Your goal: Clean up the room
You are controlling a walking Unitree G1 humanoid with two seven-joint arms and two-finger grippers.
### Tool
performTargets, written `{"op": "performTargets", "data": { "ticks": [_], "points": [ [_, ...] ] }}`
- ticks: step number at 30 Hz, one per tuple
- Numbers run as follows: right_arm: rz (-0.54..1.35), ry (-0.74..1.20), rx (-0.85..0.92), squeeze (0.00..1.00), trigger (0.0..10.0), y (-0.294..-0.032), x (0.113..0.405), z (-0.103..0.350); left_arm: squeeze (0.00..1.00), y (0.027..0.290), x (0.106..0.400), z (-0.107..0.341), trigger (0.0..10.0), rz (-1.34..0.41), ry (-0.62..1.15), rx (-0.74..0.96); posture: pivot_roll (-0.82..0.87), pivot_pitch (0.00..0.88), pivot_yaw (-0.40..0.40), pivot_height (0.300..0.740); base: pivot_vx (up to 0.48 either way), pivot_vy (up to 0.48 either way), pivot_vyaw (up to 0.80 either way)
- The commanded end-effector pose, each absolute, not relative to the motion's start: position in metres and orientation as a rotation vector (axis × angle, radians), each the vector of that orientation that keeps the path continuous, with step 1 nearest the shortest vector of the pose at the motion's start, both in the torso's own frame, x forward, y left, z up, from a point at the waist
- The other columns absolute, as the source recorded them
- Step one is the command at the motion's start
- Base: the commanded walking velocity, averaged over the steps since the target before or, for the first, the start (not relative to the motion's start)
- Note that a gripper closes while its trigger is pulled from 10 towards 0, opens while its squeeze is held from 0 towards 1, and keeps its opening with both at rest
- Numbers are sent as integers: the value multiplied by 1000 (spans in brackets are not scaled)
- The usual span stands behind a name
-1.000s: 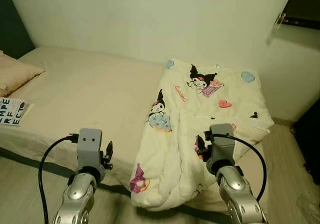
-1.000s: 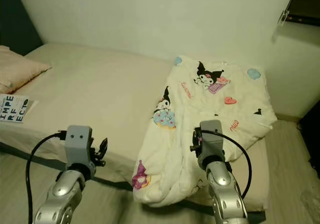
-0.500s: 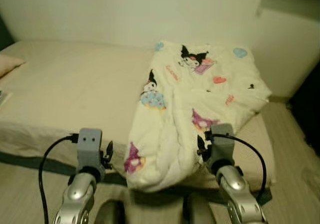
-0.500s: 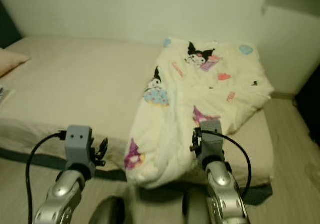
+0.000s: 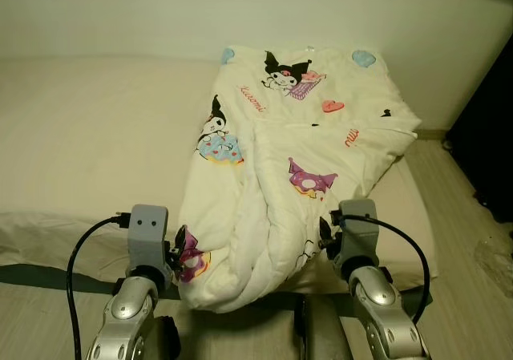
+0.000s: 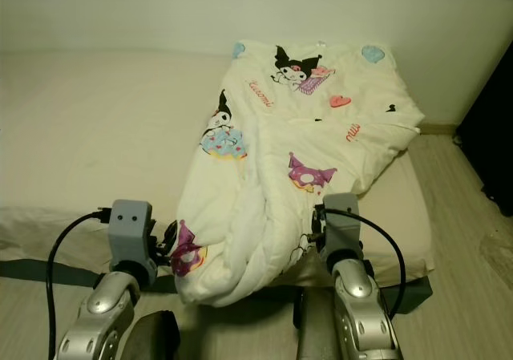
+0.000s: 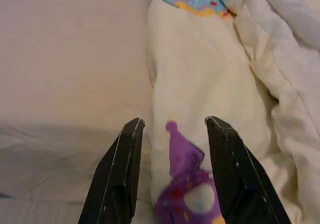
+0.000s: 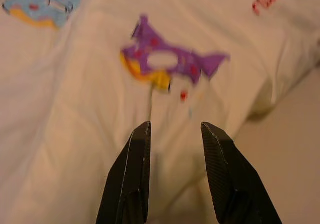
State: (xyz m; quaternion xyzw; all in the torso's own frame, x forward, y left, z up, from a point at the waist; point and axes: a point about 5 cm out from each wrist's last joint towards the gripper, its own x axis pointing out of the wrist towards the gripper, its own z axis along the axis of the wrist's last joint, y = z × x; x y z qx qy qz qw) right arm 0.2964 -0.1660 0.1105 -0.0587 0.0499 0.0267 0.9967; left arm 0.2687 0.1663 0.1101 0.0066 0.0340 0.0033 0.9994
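Closer now: your 2 open grippers, left gripper (image 7: 172,171) and right gripper (image 8: 172,171), hover over the blanket (image 5: 296,167) on the bed (image 5: 96,151).

Rumpled cartoon-print quilt (image 5: 280,175) heaped on bed (image 5: 88,151).

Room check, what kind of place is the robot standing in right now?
Most likely a bedroom: a bed with a bare beige sheet stands against a plain wall, and a cartoon-print duvet lies bunched on it.

Likely a home bedroom: low bed (image 5: 88,143) with cartoon-print comforter (image 5: 280,175).
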Motion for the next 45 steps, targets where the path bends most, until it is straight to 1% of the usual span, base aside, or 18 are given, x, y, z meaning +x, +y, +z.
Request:
{"op": "performTargets", "data": {
  "ticks": [1,2,3,7,9,14,15,16,19,20,21,22,31,34,38,43,44,45],
  "points": [
    [75,123,-133,0,10000,-165,299,106,0,176,267,107,10000,35,73,7,-89,151,-6,551,0,0,0],
    [89,109,-138,408,10000,-165,306,111,0,178,268,110,10000,43,57,4,-87,164,-10,551,0,0,0],
    [99,92,-140,1000,10000,-164,313,116,0,181,268,112,10000,48,43,4,-87,164,-10,551,0,0,0],
    [139,43,-157,1000,10000,-162,338,135,0,189,266,122,10000,69,-5,6,-71,199,-11,551,0,0,0],
    [153,40,-165,1000,10000,-160,344,138,0,191,266,125,10000,74,-17,5,-71,199,-11,551,0,0,0],
    [210,93,-259,1000,10000,-153,377,148,0,194,260,141,10000,42,-64,16,-31,255,-12,551,0,0,0],
    [210,93,-259,1000,10000,-153,377,148,0,194,260,141,10000,42,-64,16,-31,255,-12,551,0,0,0],
    [221,108,-279,1000,10000,-150,384,151,0,195,257,144,10000,31,-71,23,-10,279,-12,551,0,0,0],
    [227,117,-290,1000,10000,-148,387,153,0,196,256,146,10000,25,-74,28,-10,279,-12,551,0,0,0],
    [246,131,-291,1000,10000,-144,391,155,0,196,254,149,10000,13,-75,31,8,298,-12,551,0,0,0],
    [290,151,-301,1000,10000,-132,399,162,0,197,247,157,10000,-30,-88,52,50,334,-16,551,0,0,0],
    [307,151,-309,1000,10000,-128,402,165,0,197,244,161,10000,-45,-94,56,50,334,-16,551,0,0,0],
    [370,112,-296,1000,10000,-109,409,183,0,198,232,181,10000,-78,-144,84,103,362,-46,551,0,0,0],
    [369,114,-285,1000,10000,-108,409,183,0,197,231,183,10000,-78,-148,83,103,362,-46,551,0,0,0],
    [363,159,-326,1000,10000,-107,410,179,0,196,228,182,10000,-102,-137,92,104,360,-51,551,0,0,0],
    [319,233,-433,1000,10000,-112,410,171,0,196,227,181,10000,-131,-108,73,109,360,-50,551,0,0,0],
    [308,249,-469,788,10000,-113,409,170,0,197,227,180,10000,-129,-101,64,109,360,-50,551,0,0,0],
    [295,263,-510,788,10000,-115,409,168,0,199,226,180,10000,-125,-90,63,110,362,-49,551,0,0,0]
  ]
}}
